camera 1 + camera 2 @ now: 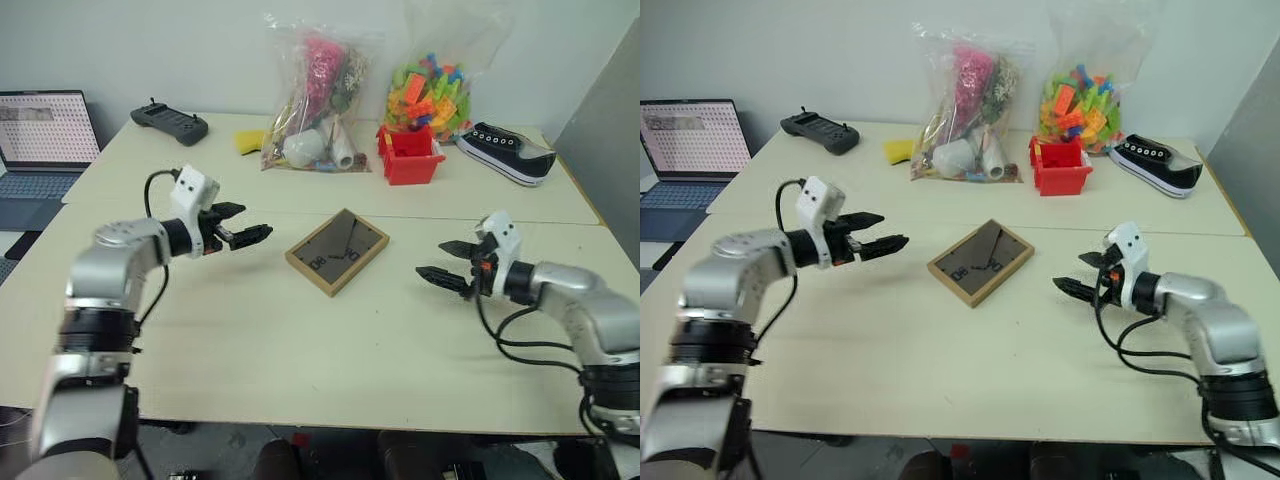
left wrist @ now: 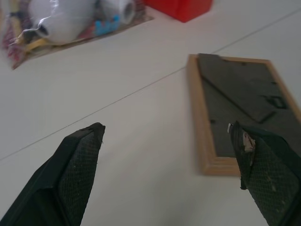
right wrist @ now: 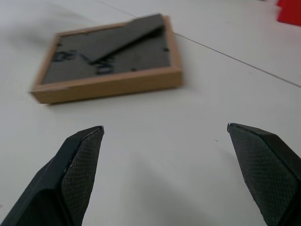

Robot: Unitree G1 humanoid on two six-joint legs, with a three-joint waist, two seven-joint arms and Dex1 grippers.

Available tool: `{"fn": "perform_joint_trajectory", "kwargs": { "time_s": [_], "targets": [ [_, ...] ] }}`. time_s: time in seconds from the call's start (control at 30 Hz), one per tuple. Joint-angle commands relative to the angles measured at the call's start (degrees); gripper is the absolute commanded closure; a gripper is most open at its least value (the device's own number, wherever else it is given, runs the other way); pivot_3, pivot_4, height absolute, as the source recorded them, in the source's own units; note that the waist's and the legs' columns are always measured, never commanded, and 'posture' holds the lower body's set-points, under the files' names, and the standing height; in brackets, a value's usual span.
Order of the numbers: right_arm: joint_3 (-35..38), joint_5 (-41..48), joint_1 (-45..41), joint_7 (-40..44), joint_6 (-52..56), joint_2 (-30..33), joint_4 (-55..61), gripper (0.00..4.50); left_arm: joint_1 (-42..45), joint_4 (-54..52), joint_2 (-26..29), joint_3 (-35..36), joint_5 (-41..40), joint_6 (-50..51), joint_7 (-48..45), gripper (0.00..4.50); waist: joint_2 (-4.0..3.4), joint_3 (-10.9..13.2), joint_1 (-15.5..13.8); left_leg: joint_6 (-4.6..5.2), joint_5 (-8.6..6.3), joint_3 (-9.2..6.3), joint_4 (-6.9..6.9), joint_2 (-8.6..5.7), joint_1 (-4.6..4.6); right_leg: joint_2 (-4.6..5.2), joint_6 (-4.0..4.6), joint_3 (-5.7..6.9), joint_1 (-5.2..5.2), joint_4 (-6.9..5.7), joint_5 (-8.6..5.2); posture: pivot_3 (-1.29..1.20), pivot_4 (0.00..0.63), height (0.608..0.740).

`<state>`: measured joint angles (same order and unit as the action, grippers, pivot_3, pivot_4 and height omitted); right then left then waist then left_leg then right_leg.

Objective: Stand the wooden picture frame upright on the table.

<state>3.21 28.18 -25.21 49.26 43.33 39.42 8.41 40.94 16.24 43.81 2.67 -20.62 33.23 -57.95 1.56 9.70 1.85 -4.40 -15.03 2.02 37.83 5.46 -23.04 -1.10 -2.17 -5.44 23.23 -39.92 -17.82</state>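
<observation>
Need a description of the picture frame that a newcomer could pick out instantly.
On the big cream table, look just in front of the seam line, in the middle between the left gripper and right gripper. The wooden picture frame lies flat there, back side up: the only light-wood rectangle with a dark panel, apart from the bags and red bin behind.

1. The wooden picture frame [image 1: 337,251] lies flat on the tabletop [image 1: 300,340], dark back facing up.
2. The left pincer [image 1: 248,225] is wide open, near the frame's left side, not touching it.
3. The right pincer [image 1: 437,263] is open too, near the frame's right side.
4. Far back sit two bags of toys [image 1: 310,95], a red box [image 1: 410,155], a shoe [image 1: 507,152] and a laptop [image 1: 45,150].
</observation>
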Motion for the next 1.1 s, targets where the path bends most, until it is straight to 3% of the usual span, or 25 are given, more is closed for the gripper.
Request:
{"fn": "perform_joint_trajectory", "kwargs": {
  "time_s": [0.03,0.17,0.3,0.33,0.37,0.43,0.53,0.67,0.97,1.03,1.1],
  "targets": [
    [-0.29,2.18,-2.92,2.33,2.02,0.58,0.26,0.03,2.57,2.00,2.18,-4.27,2.42,-3.42,-7.19,0.00,0.01,0.00,-0.05,0.00,0.00,-0.01,0.00,0.00,0.00,0.00,0.00,0.01,-0.01,0.00,0.00,0.00,0.150,0.740],
    [-0.74,0.83,-3.79,1.32,1.51,0.47,-0.11,0.03,5.48,5.26,0.93,-5.19,3.79,-4.53,-7.76,0.00,0.04,0.02,-0.07,0.02,0.00,-0.01,0.13,-0.03,-0.02,0.01,-0.01,-0.02,0.00,-0.08,0.01,0.00,0.150,0.740],
    [-0.96,-1.79,-2.91,-6.85,2.80,-3.30,0.27,0.03,8.51,13.53,-3.44,-4.60,7.05,-9.07,-1.15,0.00,0.07,0.00,-0.26,0.03,-0.01,-0.06,0.10,-0.01,-0.07,0.00,0.00,0.04,0.02,-0.02,0.00,0.00,0.150,0.740],
    [-0.69,-1.67,-3.04,-8.34,3.38,-4.48,0.35,0.01,8.92,15.19,-4.14,-5.00,8.13,-10.40,0.06,0.17,0.07,0.00,-0.22,0.03,-0.01,-0.04,0.10,-0.01,-0.10,0.00,0.00,0.01,0.05,-0.02,0.00,0.00,0.150,0.740],
    [-0.68,-1.95,-3.02,-9.80,3.52,-5.60,0.31,0.32,9.36,17.03,-5.16,-5.32,9.11,-12.03,1.19,0.38,0.07,0.01,-0.22,0.03,-0.01,-0.03,0.10,-0.02,-0.12,0.02,0.00,0.00,0.06,-0.03,0.00,0.00,0.150,0.740],
    [-1.38,-3.93,-2.72,-12.79,2.24,-7.67,-0.84,0.49,10.39,21.22,-7.69,-5.17,10.60,-13.78,5.19,0.66,0.07,0.00,-0.18,0.03,-0.01,-0.03,0.12,-0.02,-0.21,0.02,0.00,-0.01,0.16,-0.05,0.00,0.00,0.150,0.740],
    [-4.71,-8.64,-3.90,-17.57,0.97,-10.55,-3.44,1.30,11.46,26.33,-10.84,-5.89,13.70,-17.51,10.03,1.36,0.07,0.00,-0.17,0.03,-0.01,-0.04,0.16,-0.01,-0.23,0.03,-0.01,0.01,0.18,-0.09,0.01,0.00,0.150,0.740],
    [-7.66,-12.50,-6.38,-20.50,-2.19,-15.08,-8.84,2.39,11.25,29.35,-14.82,-7.01,15.86,-20.37,11.83,2.31,0.07,0.00,-0.04,0.02,0.00,-0.02,0.15,-0.02,-0.28,0.02,-0.01,0.00,0.25,-0.09,0.01,0.00,0.150,0.740],
    [-8.49,-17.02,-12.59,-25.43,-8.01,-23.56,-21.32,4.37,11.04,30.58,-18.65,-7.05,17.29,-20.22,13.08,4.02,0.07,0.00,-0.02,0.00,0.01,-0.03,0.17,-0.01,-0.36,0.04,-0.01,0.04,0.33,-0.15,0.02,0.00,0.150,0.740],
    [-8.66,-17.27,-13.73,-25.41,-9.14,-25.09,-23.15,4.50,9.82,28.61,-19.25,-7.71,17.03,-18.94,11.64,4.42,0.07,0.00,-0.01,0.00,0.01,-0.03,0.17,-0.02,-0.36,0.04,-0.01,0.04,0.32,-0.15,0.02,0.00,0.150,0.740],
    [-9.25,-17.60,-14.25,-24.75,-9.61,-25.77,-23.78,4.50,7.94,24.75,-19.58,-8.50,16.38,-16.88,9.60,4.47,0.06,-0.01,0.00,-0.01,0.02,-0.03,0.17,-0.01,-0.36,0.04,-0.01,0.06,0.32,-0.15,0.02,0.00,0.150,0.740]
  ]
}}
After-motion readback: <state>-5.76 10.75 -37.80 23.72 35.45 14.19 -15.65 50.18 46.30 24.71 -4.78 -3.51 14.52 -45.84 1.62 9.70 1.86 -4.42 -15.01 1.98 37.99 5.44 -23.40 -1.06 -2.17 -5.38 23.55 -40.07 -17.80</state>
